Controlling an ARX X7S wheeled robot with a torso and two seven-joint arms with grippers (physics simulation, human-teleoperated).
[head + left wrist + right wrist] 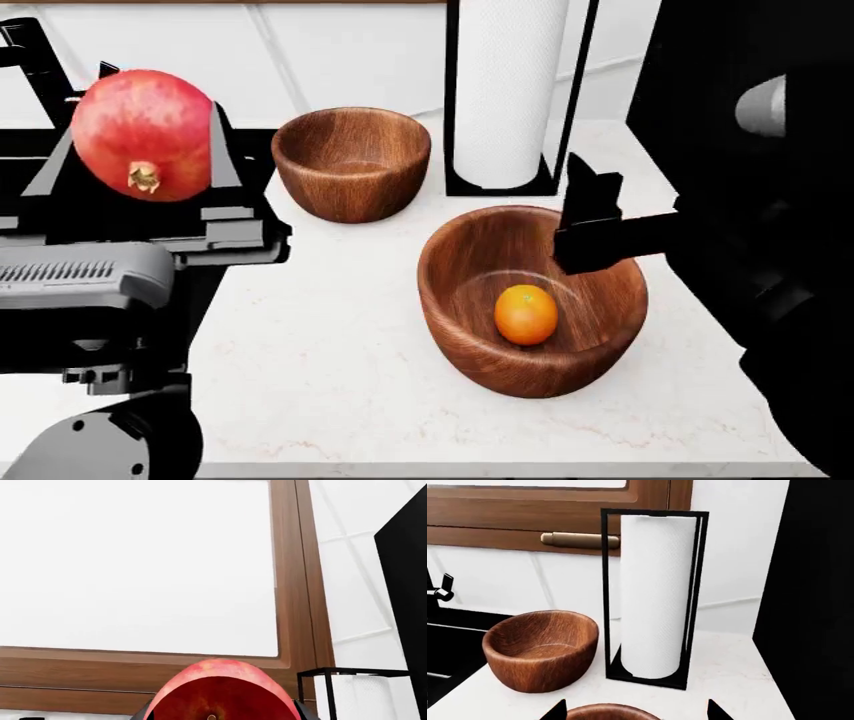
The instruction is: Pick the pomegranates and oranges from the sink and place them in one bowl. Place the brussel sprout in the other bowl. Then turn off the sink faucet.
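A red pomegranate [143, 135] sits raised at the left, with my left gripper [147, 150] shut on it. In the left wrist view the pomegranate [220, 692] fills the space between the dark fingers of the left gripper [220, 716]. An orange [526, 314] lies in the larger wooden bowl [461, 330]. My right gripper [597, 215] hovers open over that bowl's far right rim [610, 712], nothing between the tips of the right gripper [635, 715]. The smaller bowl [334, 200] stands behind, holding nothing. The brussel sprout is out of view.
A paper towel roll in a black frame [507, 90] stands behind the bowls, right of the smaller bowl [527, 670]. The black sink [454, 640] and a faucet lever [440, 592] lie left of it. A tall black body [747, 60] borders the counter on the right.
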